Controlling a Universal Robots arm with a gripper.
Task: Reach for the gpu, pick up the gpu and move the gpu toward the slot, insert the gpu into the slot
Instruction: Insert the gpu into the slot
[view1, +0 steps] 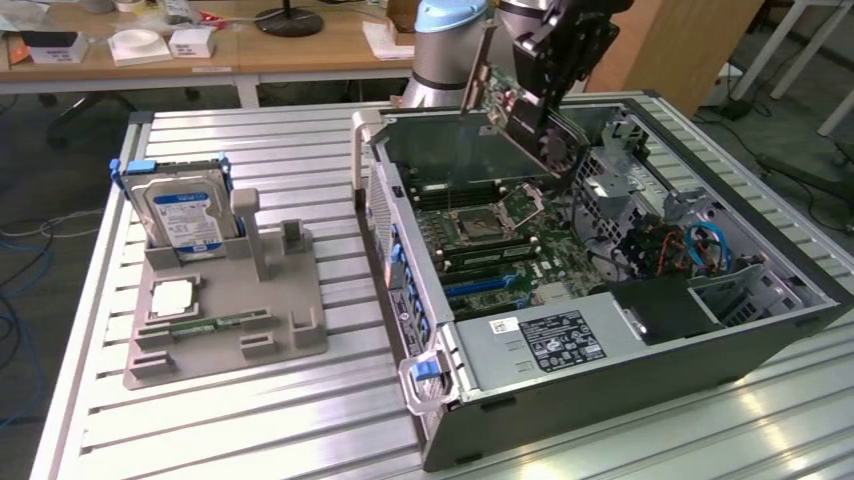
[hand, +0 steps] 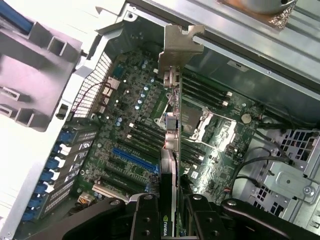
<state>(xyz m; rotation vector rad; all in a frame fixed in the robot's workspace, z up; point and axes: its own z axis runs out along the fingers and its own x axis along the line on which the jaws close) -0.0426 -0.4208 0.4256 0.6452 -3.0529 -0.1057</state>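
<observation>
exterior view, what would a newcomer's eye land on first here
The gpu catches the eye first: the gripper is shut on it and holds it tilted in the air above the open computer case, over the green motherboard. Next comes the blue-labelled hard drive, upright in a grey holder on the exterior view's left.

Here the arm (view1: 438, 62) is showing a silver-grey tubular body, with a pale blue round cap (view1: 451, 14) topping its joint. The end effector (view1: 554, 55) is looking black and blocky throughout. Up close, its matte black fingers (hand: 145, 220) are displaying small round screws (hand: 231, 203) and recessed holes along their faces.
</observation>
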